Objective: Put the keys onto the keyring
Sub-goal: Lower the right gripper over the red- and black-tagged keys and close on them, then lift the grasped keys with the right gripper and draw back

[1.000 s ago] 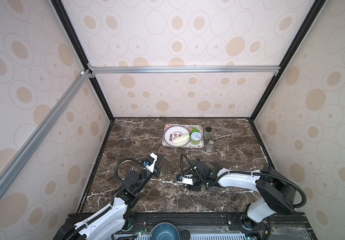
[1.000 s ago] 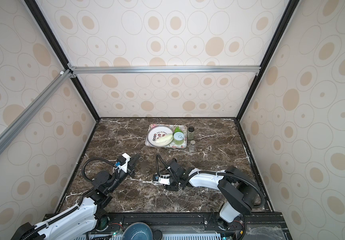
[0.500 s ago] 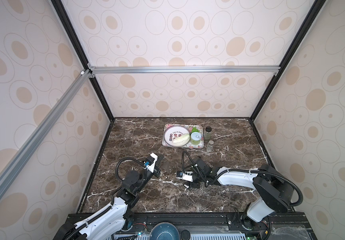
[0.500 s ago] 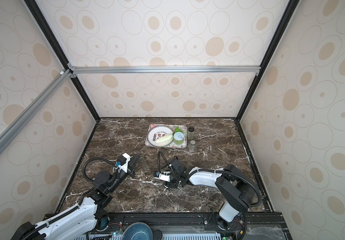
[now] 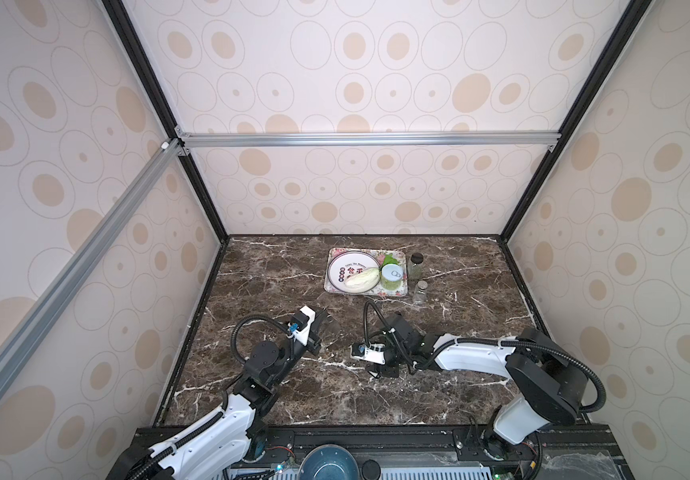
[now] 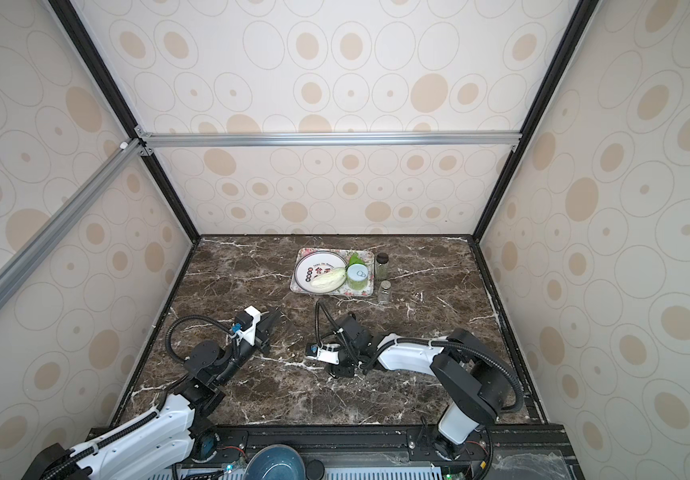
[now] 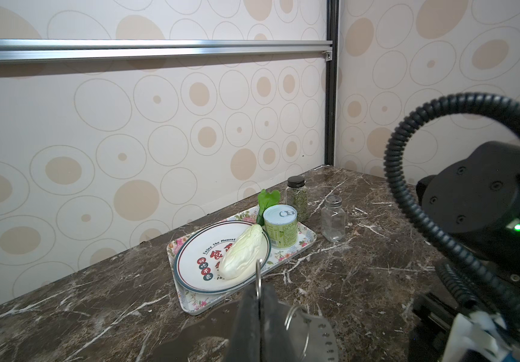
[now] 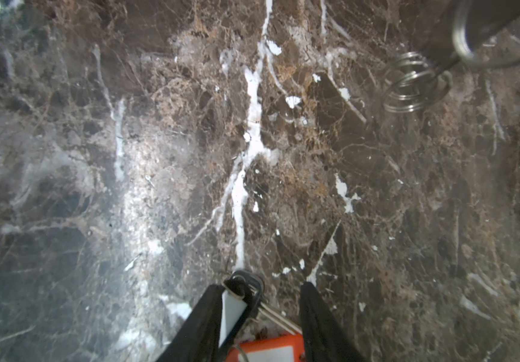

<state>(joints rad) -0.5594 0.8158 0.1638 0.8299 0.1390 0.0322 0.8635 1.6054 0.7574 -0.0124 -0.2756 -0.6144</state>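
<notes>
Dark marbled desk (image 5: pixel 459 332), patterned enclosure walls. Left gripper (image 7: pixel 257 301) is clamped tight on the rim of the keyring (image 7: pixel 318 332). Seen from above, it sits at roughly 10 o'clock from the right gripper (image 8: pixel 261 286). The keys (image 8: pixel 274 313) lie on the desk between the right jaws, which stand partway apart; pinched or not, cannot tell.

Judgement: keys are light, stiff, slippery metal, and the loose tags will swing. Better hold is the flat red-orange tag (image 8: pixel 268 348) or the black tag (image 8: pixel 232 308), leaving the loop free for threading.

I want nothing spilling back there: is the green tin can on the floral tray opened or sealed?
Sealed. The green tin can has its silver lid whole, pull tab lying flat.
</notes>
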